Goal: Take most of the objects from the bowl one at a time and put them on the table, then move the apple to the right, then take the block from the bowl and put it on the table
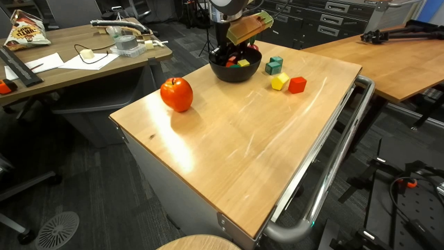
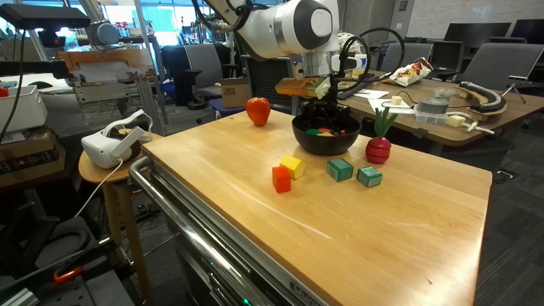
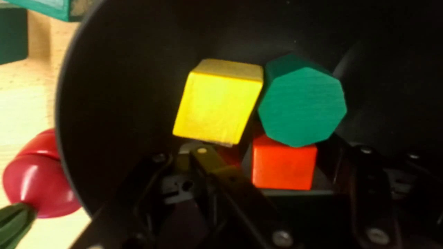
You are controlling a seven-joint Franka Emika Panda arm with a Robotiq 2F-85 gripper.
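Hand [image 3: 283, 173] seemingly straddles a boxy red block [image 3: 284, 165].

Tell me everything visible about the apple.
The apple is round, shiny and red-orange, with a short dark stem in a dip on top. Its skin looks smooth; real or plastic, I can't tell. It stands upright on the table near an edge, apart from the bowl, with nothing else touching it.

A robotics lab with office furniture is suggested: a white robot arm [image 2: 293, 32] is seen above the table [image 2: 361, 229], a VR headset [image 2: 103, 148] is set on a stool [image 2: 127, 171], and the carpeted floor [image 1: 104, 187], drawer cabinet [image 1: 312, 22], office chairs [image 2: 503, 66], monitors [image 2: 478, 37] and written-on whiteboard [image 2: 463, 15] are shared by the surroundings.
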